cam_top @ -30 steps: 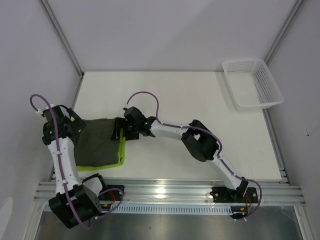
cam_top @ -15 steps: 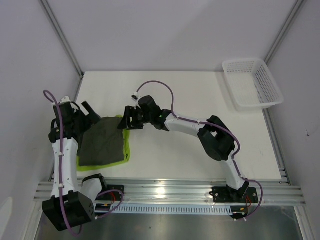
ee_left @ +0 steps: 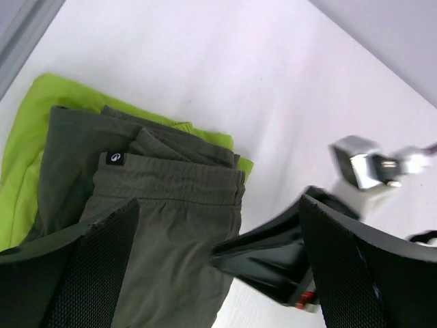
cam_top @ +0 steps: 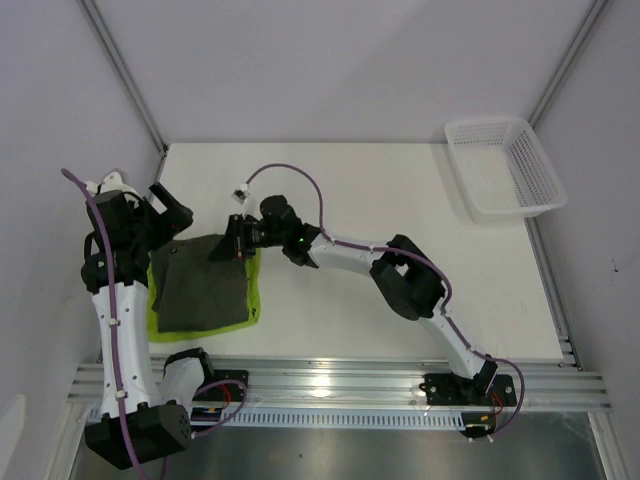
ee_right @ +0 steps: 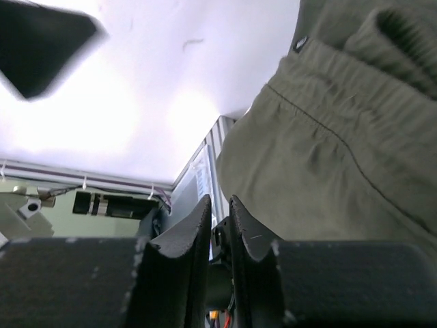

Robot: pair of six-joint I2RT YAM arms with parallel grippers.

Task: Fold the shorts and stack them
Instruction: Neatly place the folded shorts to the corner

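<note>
White bench [cam_top: 380, 190] with grey walls round it, and a white mesh basket [cam_top: 505, 168] sits in the far right corner. Two pairs of shorts lie in a stack at the left side of the bench, close to the left arm. The dark olive shorts [cam_top: 200, 285] are folded on top. The lime green shorts [cam_top: 153, 305] are under them and peek out along the left, near and right edges. A small black tag [ee_left: 115, 158] shows on the olive waistband.

The left hand [cam_top: 172, 208] hangs above the far left corner of the stack with its fingers spread wide and nothing in them. The right hand [cam_top: 236, 244] is at the far right corner of the olive shorts. Its fingers are almost together, with only a thin slit between them. I cannot tell if any cloth is pinched there.
</note>
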